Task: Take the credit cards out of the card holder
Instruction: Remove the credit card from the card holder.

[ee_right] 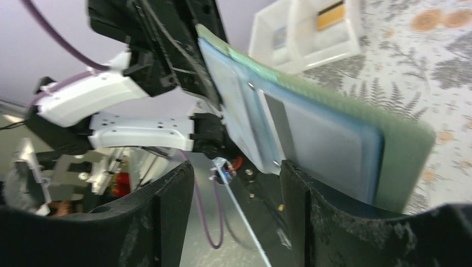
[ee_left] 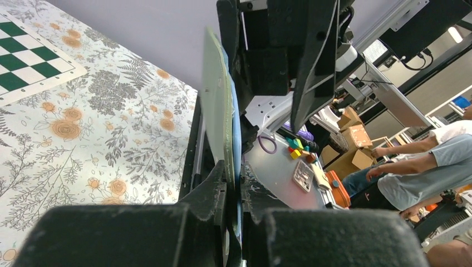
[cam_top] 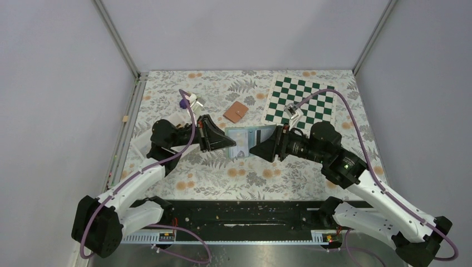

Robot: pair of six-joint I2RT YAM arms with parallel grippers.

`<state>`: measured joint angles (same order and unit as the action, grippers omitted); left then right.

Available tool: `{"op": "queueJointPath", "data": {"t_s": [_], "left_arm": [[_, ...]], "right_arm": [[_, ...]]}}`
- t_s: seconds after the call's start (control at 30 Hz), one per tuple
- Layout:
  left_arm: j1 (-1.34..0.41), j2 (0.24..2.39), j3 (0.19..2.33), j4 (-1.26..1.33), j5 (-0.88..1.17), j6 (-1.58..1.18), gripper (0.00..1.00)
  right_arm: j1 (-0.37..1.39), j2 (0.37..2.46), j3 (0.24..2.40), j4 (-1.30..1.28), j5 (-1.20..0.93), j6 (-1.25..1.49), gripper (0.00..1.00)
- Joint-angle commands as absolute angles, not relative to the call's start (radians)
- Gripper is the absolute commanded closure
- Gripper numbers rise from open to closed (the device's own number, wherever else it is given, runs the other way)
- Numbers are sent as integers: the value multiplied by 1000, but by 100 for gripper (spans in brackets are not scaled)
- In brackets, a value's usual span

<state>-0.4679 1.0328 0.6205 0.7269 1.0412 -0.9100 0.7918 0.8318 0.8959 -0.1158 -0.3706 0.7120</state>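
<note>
Both arms reach inward over the floral table (cam_top: 222, 178), with grey walls around. My left gripper (ee_left: 234, 177) is clamped on the card holder (ee_right: 409, 150), whose green and blue sleeves stand on edge. My right gripper (ee_right: 236, 167) gapes wide with the holder just beyond its fingertips, a pale striped card (ee_right: 328, 139) inside.

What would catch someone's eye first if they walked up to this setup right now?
The card holder stands out first: its pale blue and green pages are held between the two arms at the middle of the table, with the left fingers clamped on its edge. Next comes the green-and-white chessboard at the far right of the floral table. A small brown case lies just beyond the holder.
</note>
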Motion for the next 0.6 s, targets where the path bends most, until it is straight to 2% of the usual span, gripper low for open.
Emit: {"op": "queueJointPath", "data": {"t_s": [0.0, 0.1, 0.23, 0.33, 0.47, 0.57], "left_arm": [[-467, 992, 679, 730, 1012, -912, 100], [-466, 975, 701, 602, 975, -848, 100], [-466, 953, 701, 608, 973, -864, 100], [-466, 942, 704, 610, 979, -876, 100], [-468, 931, 700, 611, 979, -890, 100], [-468, 920, 687, 636, 979, -913, 100]], "right_arm": [[798, 801, 960, -245, -233, 564, 35], [798, 739, 982, -312, -148, 515, 27], [798, 682, 979, -373, -20, 448, 18], [798, 678, 971, -366, -44, 431, 15], [799, 732, 952, -284, -214, 484, 15], [798, 739, 912, -203, -261, 521, 22]]}}
